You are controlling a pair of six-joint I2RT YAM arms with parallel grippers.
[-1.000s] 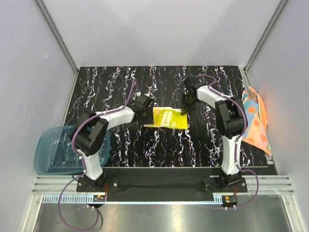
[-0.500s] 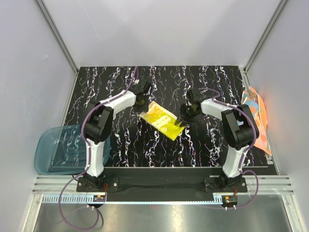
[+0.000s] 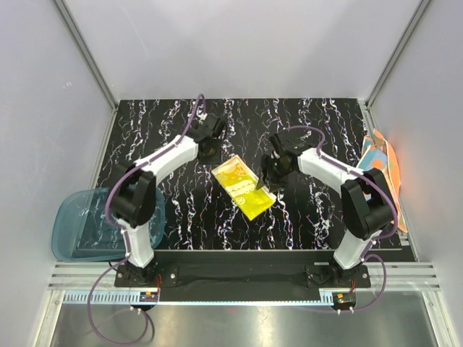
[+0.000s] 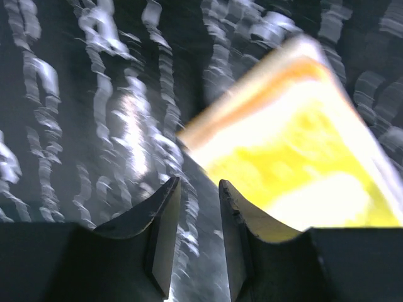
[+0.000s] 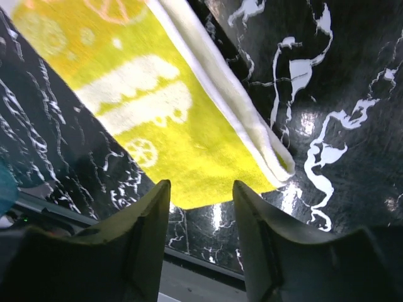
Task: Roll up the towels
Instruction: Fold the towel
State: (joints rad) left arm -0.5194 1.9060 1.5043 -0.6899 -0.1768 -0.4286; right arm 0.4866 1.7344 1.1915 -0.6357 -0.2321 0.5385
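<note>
The yellow towel [image 3: 244,189] lies flat and slantwise in the middle of the black marbled table [image 3: 173,210]. One long side is folded over into a thick pale edge [image 5: 227,94]. My right gripper [image 3: 268,179] hovers over the towel's near right end. It is open, with the towel's corner [image 5: 189,170] below the gap and nothing between the fingers. My left gripper [image 3: 210,150] stands just beyond the towel's far left corner [image 4: 296,138], its jaws a little apart over bare table, holding nothing. The orange towel with blue patches [image 3: 385,181] lies crumpled at the table's right edge.
A translucent blue tray [image 3: 76,228] sits off the table's left near corner. Grey walls close in the left, back and right sides. The table's front edge [image 5: 208,270] shows just below the right gripper.
The yellow towel swung from lying crosswise to a slant, its right end drawn nearer. The right gripper moved nearer with it and opened, letting go. The left gripper shifted farther back.
</note>
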